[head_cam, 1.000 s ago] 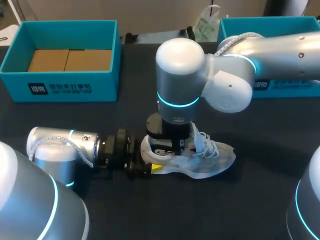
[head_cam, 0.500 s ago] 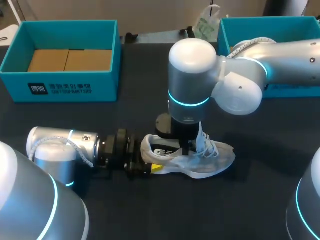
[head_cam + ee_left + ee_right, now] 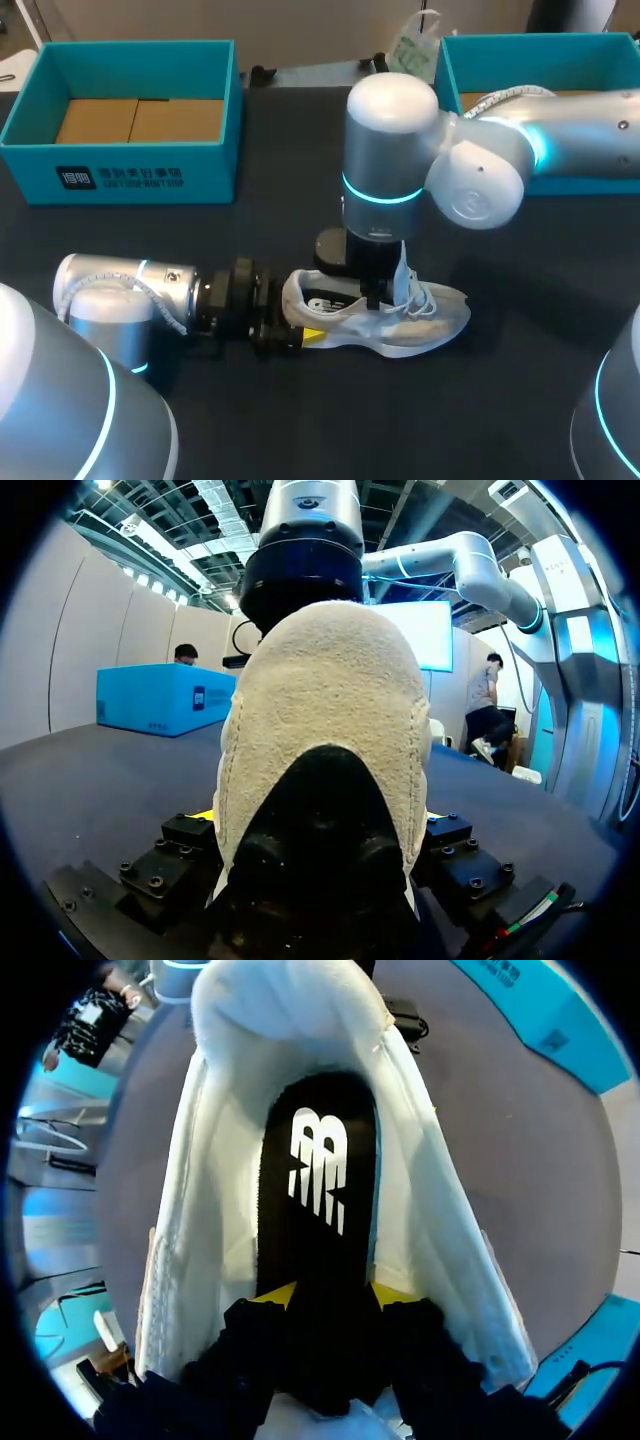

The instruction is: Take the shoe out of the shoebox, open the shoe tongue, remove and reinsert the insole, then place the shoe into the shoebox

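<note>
Left wrist view: white mesh sneaker [image 3: 325, 730] heel covers most of my left gripper [image 3: 318, 830] fingers [image 3: 188, 843]. Head view: right gripper [image 3: 335, 1298] fingers visible under its wrist. Near end of black insole [image 3: 315, 1210] lost between them. Right teal cardboard box [image 3: 500, 55] cut by edge.

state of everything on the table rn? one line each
shoe: out of the box, upright on its sole on the table
insole: in the shoe, not pinched yet
tongue: pulled up
left gripper: shut on the shoe, at its heel end
right gripper: part open at the insole
left box: open, no shoe inside
right box: open, inside mostly hidden
</note>
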You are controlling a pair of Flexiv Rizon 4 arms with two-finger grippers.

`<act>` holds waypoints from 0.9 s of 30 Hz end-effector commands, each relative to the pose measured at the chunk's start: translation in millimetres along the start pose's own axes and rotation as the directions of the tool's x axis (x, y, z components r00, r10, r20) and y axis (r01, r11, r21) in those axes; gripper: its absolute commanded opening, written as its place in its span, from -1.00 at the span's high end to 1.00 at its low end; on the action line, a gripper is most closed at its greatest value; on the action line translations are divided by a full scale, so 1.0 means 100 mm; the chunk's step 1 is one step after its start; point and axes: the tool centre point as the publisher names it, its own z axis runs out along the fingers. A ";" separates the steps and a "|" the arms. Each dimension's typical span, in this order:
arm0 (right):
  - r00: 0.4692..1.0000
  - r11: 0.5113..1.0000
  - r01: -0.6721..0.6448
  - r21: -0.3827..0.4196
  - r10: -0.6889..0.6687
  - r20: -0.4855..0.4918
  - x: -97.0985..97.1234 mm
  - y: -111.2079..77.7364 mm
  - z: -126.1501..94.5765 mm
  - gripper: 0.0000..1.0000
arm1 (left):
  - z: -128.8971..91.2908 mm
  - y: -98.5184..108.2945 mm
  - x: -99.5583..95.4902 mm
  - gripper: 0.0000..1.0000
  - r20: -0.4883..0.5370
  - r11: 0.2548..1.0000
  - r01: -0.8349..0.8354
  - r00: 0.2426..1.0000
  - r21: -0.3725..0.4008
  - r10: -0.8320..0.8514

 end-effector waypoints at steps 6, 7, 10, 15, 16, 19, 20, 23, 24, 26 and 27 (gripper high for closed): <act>0.998 0.999 -0.011 0.035 0.013 -0.063 0.19 0.08 0.26 0.15 | 0.00 0.00 0.00 1.00 0.002 1.000 -0.001 1.000 0.001 0.001; 0.998 0.999 -0.016 0.038 0.018 -0.067 0.22 0.07 0.27 0.15 | 0.00 0.00 0.00 1.00 0.002 1.000 -0.001 1.000 0.001 0.001; 0.997 0.998 -0.045 0.037 0.047 -0.055 0.31 0.06 0.27 0.17 | 0.00 0.00 0.00 1.00 0.002 1.000 -0.001 1.000 0.001 0.001; 0.997 0.997 -0.062 0.035 0.064 -0.033 0.38 0.08 0.22 0.17 | 0.00 0.00 0.00 1.00 0.002 1.000 -0.001 1.000 0.001 0.001; 0.997 0.997 -0.062 0.037 0.064 -0.032 0.38 0.09 0.22 0.17 | 0.00 0.00 0.00 1.00 0.002 1.000 -0.001 1.000 0.001 0.001; 0.997 0.998 -0.055 0.035 0.057 -0.054 0.36 0.11 0.29 0.18 | 0.00 0.00 0.00 1.00 0.002 1.000 -0.001 1.000 0.001 0.001; 0.996 0.998 -0.052 0.021 0.054 -0.066 0.35 0.12 0.32 0.18 | 0.00 0.00 0.00 1.00 0.002 1.000 -0.001 1.000 0.001 0.001; 0.994 0.999 -0.048 -0.008 0.047 -0.098 0.32 0.13 0.42 0.35 | 0.00 0.00 0.00 1.00 0.002 1.000 -0.001 1.000 0.001 0.001; 0.993 0.999 -0.048 -0.019 0.046 -0.110 0.31 0.13 0.45 0.63 | 0.00 0.00 0.00 1.00 0.002 1.000 -0.001 1.000 0.001 0.001; 0.992 0.998 -0.052 -0.021 0.049 -0.118 0.32 0.14 0.48 1.00 | 0.00 0.00 0.00 1.00 0.002 1.000 -0.001 1.000 0.001 0.001; 0.991 0.998 -0.059 -0.034 0.055 -0.119 0.33 0.13 0.48 1.00 | 0.00 0.00 0.00 1.00 0.002 1.000 -0.001 1.000 0.001 0.001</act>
